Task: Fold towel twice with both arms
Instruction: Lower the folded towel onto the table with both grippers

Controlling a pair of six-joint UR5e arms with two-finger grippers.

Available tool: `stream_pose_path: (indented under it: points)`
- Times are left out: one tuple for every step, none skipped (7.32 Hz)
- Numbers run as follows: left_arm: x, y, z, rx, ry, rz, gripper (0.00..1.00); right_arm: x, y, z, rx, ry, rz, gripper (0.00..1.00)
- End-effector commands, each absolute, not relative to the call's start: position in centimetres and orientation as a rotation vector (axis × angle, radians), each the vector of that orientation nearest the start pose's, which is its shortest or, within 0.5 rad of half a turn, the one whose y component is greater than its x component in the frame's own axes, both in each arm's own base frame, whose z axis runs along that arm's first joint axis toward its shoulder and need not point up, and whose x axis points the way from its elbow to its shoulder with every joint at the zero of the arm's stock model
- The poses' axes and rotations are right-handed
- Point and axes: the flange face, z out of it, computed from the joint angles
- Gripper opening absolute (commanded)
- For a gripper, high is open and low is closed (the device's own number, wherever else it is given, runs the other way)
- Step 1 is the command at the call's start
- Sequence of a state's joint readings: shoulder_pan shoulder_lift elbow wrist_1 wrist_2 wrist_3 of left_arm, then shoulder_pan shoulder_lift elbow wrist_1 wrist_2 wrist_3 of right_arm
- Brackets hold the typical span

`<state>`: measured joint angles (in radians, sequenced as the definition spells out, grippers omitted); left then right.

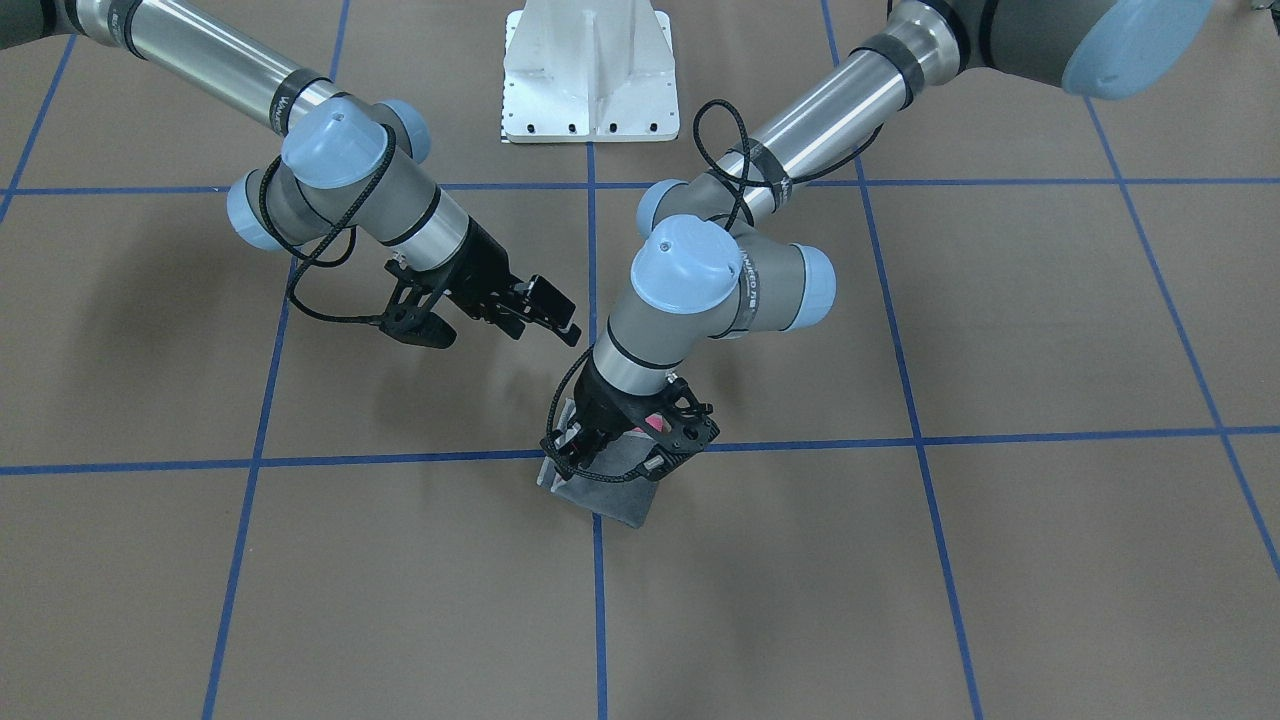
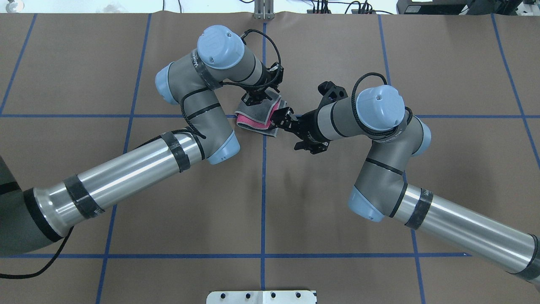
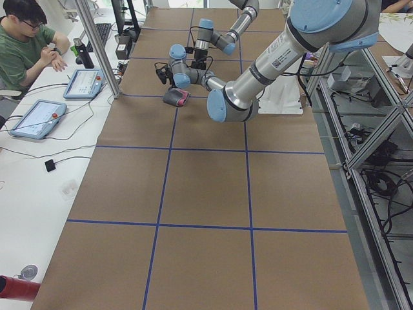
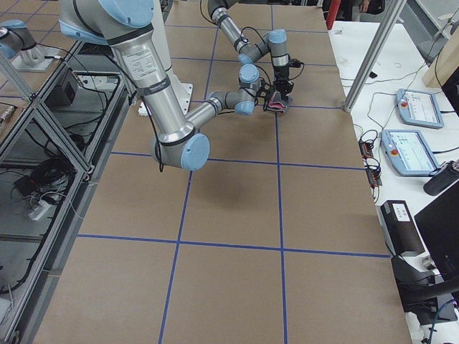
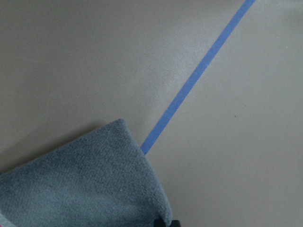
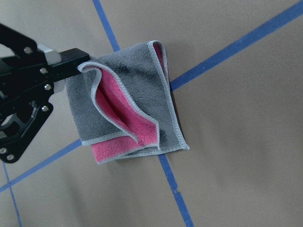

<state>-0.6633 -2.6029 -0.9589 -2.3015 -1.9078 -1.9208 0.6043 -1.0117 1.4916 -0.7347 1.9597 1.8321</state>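
Observation:
The towel (image 2: 258,119) lies folded by a crossing of the blue tape lines, dark grey outside with a pink inner fold showing. The right wrist view shows it whole (image 6: 137,94). My left gripper (image 2: 256,98) is shut on the towel's far edge and lifts that edge a little; in the front view it stands over the cloth (image 1: 588,448). The left wrist view shows a rounded grey corner of the towel (image 5: 85,189). My right gripper (image 2: 282,117) is open and empty, raised just off the towel's right edge (image 1: 545,312).
The white pedestal base (image 1: 590,70) stands at the robot's side of the table. Blue tape lines (image 2: 263,190) grid the brown table cover. An operator (image 3: 26,39) with tablets sits beyond the far edge, beside an aluminium post (image 3: 97,45).

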Motion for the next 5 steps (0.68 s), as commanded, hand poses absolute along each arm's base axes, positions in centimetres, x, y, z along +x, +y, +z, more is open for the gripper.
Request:
stream_pose_path:
  points:
    - [61.5,-59.2,15.7,-0.107,1.216,-0.691,1.00,-49.9,-47.7,27.1,-0.115,-1.347,0.475,1.00]
    - [60.9,-59.6,15.4,-0.106,1.222,-0.703,1.00,-49.3,-48.3,26.9,-0.102,-1.349,0.461,1.00]
    - [58.9,-61.1,14.9,-0.099,1.233,-0.730,1.00,-48.9,-48.7,26.8,-0.097,-1.352,0.462,1.00]
    - [57.8,-62.1,15.2,-0.099,1.231,-0.737,1.00,-48.8,-48.7,26.9,-0.097,-1.350,0.462,1.00]
    - [56.3,-63.4,15.4,-0.103,1.230,-0.738,1.00,-48.8,-48.7,26.8,-0.097,-1.353,0.460,1.00]
